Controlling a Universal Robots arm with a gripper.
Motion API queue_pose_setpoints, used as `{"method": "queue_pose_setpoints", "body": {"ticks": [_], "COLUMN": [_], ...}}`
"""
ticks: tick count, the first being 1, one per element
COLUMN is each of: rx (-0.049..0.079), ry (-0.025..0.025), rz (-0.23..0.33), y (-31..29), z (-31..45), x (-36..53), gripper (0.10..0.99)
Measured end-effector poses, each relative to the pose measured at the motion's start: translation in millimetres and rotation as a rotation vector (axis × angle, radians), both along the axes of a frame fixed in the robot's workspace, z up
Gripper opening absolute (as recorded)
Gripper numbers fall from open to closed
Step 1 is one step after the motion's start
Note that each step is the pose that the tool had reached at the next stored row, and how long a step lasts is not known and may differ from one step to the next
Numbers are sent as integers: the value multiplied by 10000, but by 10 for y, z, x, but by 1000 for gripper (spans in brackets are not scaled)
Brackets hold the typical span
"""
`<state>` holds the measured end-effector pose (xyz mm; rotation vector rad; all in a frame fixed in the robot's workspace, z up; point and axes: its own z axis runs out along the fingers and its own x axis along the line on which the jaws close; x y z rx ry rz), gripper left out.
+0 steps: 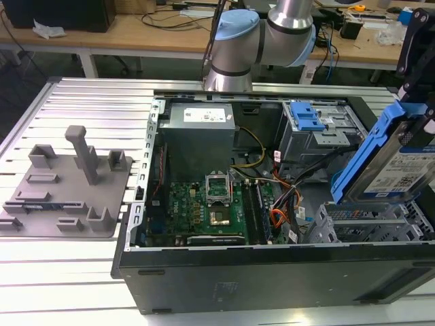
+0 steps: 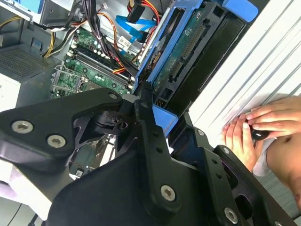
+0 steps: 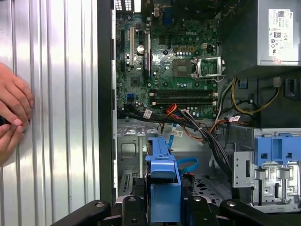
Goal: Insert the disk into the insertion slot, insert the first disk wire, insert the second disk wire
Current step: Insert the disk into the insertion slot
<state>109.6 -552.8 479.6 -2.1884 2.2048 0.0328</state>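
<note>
Claw clamped on disk, disk tilted steeply just above slot at the exterior view's right, not yet in, hands resting on desk beside case

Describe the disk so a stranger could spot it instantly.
Look in the open computer case, at the exterior view's right end. Above the grey perforated cage, a silver disk hangs tilted. Only it has a bright blue frame around a white-and-blue label.

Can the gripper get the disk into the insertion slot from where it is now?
Probably yes: the gripper holds the disk tilted over the insertion slot, nothing visibly between them; the cables lie to the exterior view's left.
</note>
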Motion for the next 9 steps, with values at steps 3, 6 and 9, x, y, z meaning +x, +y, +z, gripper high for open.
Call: {"method": "queue_pose_setpoints", "body": {"ticks": [3, 6, 9], "rx": [0, 0, -1], "ry": [0, 0, 0], "rz": [0, 0, -7], "y": [0, 0, -1], "z": [-15, -30, -43], "x": [0, 0, 0], "gripper": [365, 365, 365]}}
